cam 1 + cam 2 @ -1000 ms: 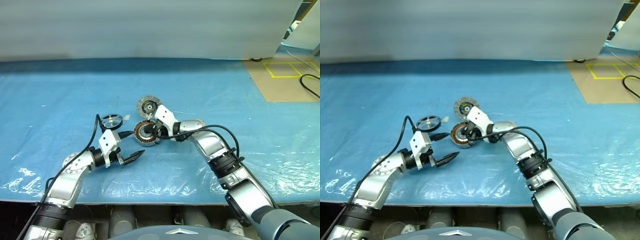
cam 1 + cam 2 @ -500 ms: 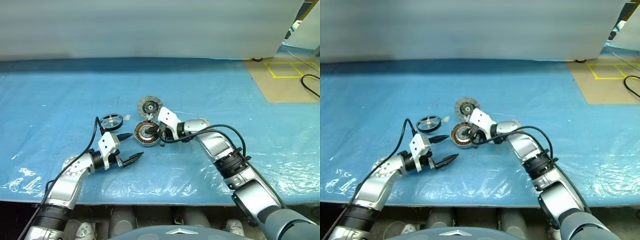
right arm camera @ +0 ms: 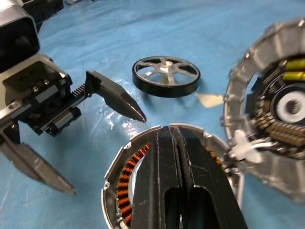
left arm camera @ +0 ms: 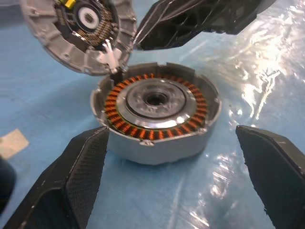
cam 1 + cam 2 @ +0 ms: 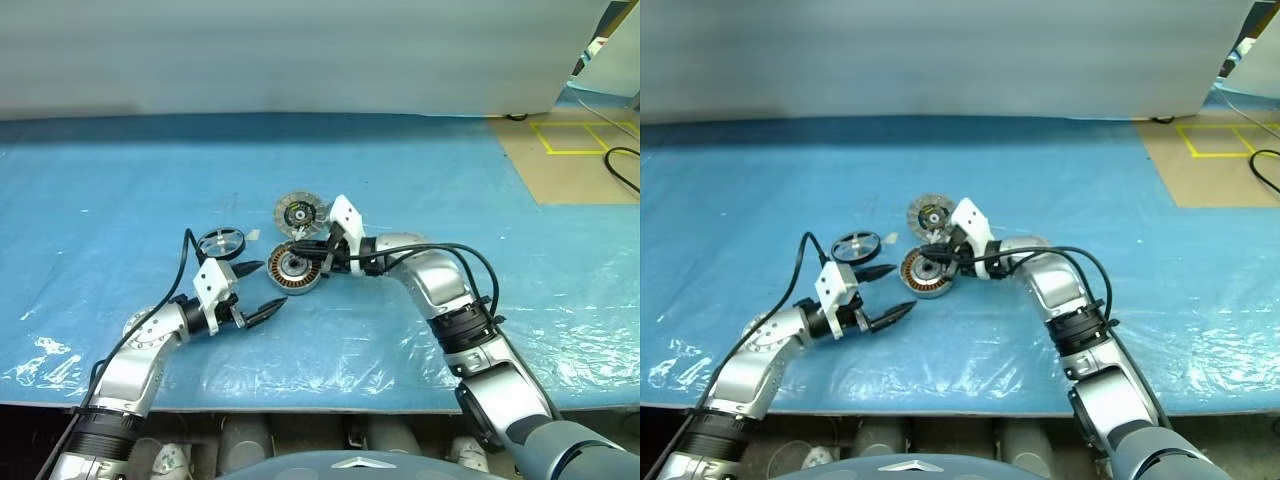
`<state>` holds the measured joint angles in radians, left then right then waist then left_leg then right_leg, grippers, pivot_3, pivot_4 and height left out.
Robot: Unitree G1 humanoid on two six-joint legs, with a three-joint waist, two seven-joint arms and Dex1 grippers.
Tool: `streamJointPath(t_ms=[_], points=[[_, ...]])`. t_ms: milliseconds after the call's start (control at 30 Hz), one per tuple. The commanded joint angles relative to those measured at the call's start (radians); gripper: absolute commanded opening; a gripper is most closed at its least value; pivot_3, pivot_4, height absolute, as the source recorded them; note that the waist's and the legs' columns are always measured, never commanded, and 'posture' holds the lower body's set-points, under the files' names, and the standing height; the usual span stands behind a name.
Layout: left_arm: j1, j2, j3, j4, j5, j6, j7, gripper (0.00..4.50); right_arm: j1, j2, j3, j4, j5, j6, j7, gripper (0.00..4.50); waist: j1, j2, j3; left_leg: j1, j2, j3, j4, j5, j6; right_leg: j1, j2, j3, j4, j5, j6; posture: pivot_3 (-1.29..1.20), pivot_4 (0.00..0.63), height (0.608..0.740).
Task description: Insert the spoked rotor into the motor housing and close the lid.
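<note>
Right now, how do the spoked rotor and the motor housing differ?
The spoked rotor has a black rim with pale spokes and gaps between them; the motor housing is a grey case ringed with copper windings. The rotor lies alone on the blue sheet; the housing has its lid lying beside it, joined by a cable, with the shut right gripper over it. Both are round and lie flat.

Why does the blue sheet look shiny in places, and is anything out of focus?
Left eye view: wrinkled plastic sheet throws white glare near the table's front edge. Left wrist view: glare patches beside the motor housing, which is sharp; the left gripper fingers look softer. Right wrist view: the shut right gripper looms large, slightly blurred.
</note>
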<state>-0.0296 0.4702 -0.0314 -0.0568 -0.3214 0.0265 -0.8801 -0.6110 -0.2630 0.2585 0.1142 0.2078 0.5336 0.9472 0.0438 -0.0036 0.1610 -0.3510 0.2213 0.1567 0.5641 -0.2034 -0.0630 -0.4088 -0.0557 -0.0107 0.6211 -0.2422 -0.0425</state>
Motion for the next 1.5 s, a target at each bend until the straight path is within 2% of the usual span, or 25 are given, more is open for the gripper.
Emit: streamJointPath(t_ms=[33,167,300,433,633,867,1233,1500], points=[[0.025,0.013,0.032,-0.071,-0.033,0.027,0.011,4.5,-0.019,-0.019,-0.014,-0.034,0.019,-0.039,0.025,0.02,-0.002,0.0,0.0,0.0,0.0,0.0,0.0,0.0,0.0,0.0,0.0,0.0,0.0,0.0,0.0,0.0,0.15,0.74],[0.013,0.034,0.08,-0.136,-0.088,0.098,0.03,4.5,-0.029,-0.053,-0.003,-0.029,-0.002,-0.072,0.04,0.02,-0.001,0.0,0.0,0.0,0.0,0.0,0.0,0.0,0.0,0.0,0.0,0.0,0.0,0.0,0.0,0.0,0.15,0.74],[-0.047,0.122,0.128,-0.164,-0.152,0.232,0.007,4.5,-0.035,-0.086,0.004,-0.01,-0.021,-0.102,0.061,0.02,0.0,0.0,0.0,0.0,0.0,0.0,0.001,0.0,0.0,0.0,0.0,0.0,0.0,0.0,0.0,0.0,0.15,0.74],[-0.164,0.21,0.146,-0.108,-0.172,0.322,-0.036,4.5,-0.04,-0.098,0.007,0.0,-0.032,-0.118,0.069,0.02,0.001,0.0,0.0,0.0,0.0,0.0,0.002,0.0,0.0,0.001,0.0,0.0,0.0,0.0,0.0,0.0,0.15,0.74],[-0.362,0.3,0.096,0.169,-0.06,0.225,-0.162,4.5,-0.021,-0.099,0.004,-0.05,-0.022,-0.099,0.055,0.02,-0.002,0.0,0.0,0.0,0.0,0.0,0.002,0.0,0.0,0.0,0.001,0.0,0.001,0.0,0.0,0.0,0.15,0.74],[-0.612,0.329,0.007,0.536,0.079,0.031,-0.344,4.5,-0.002,-0.11,0.014,-0.073,-0.025,-0.089,0.051,0.02,0.007,0.0,0.0,-0.001,-0.001,-0.001,0.001,0.0,0.0,0.0,0.001,0.0,0.001,0.002,0.003,0.0,0.15,0.74],[-1.001,0.285,-0.134,1.094,0.284,-0.117,-0.606,4.5,0.037,-0.11,0.002,-0.153,0.005,-0.017,0.017,0.02,0.024,-0.001,0.001,-0.002,-0.001,-0.003,0.001,0.0,-0.001,0.0,0.0,-0.002,0.001,0.002,0.004,0.0,0.15,0.74],[-1.16,0.22,-0.207,1.275,0.444,-0.257,-0.608,4.5,0.083,-0.116,-0.005,-0.222,0.017,0.034,-0.025,0.02,0.036,-0.002,0.001,-0.004,-0.001,-0.005,0.001,0.0,-0.001,0.001,0.0,-0.003,0.0,0.002,0.004,0.0,0.15,0.74]])
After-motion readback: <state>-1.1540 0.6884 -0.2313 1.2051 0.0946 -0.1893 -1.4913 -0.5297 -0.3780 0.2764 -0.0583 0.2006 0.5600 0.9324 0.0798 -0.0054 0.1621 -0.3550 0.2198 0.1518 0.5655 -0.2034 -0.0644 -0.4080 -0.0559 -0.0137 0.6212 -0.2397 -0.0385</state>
